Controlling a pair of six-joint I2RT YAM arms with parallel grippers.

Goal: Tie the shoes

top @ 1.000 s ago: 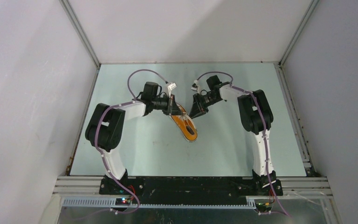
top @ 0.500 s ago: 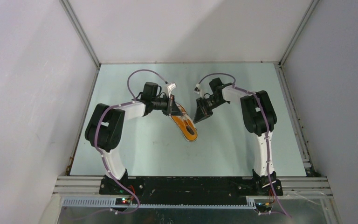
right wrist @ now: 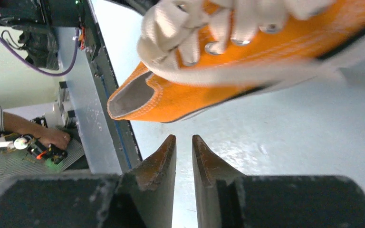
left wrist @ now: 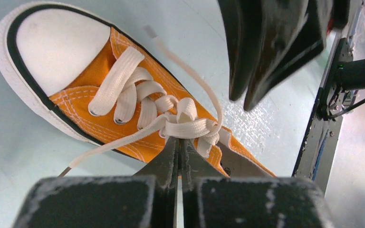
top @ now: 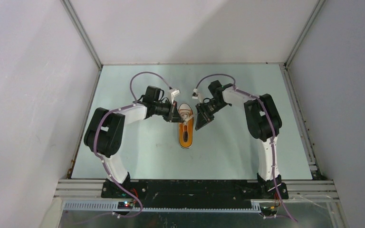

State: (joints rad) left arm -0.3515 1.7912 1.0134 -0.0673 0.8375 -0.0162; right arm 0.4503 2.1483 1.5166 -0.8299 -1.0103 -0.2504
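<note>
Tabletop: carrying sneaker mid-surface between both arms, toe pointing away from the bases.
Left end effector: pinched shut on laces at the crossing.
Right end effector: narrow gap, empty, just beside the sneaker.
Step advice: probably best to keep the left pinch firm, widen the right, catch the free strand, pull evenly.
Writing: none legible.

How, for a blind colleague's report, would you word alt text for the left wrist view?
The shut left pincer pinches the white laces at the knot of an orange canvas sneaker lying on a pale table. The right pincer hovers just beyond, empty.
</note>
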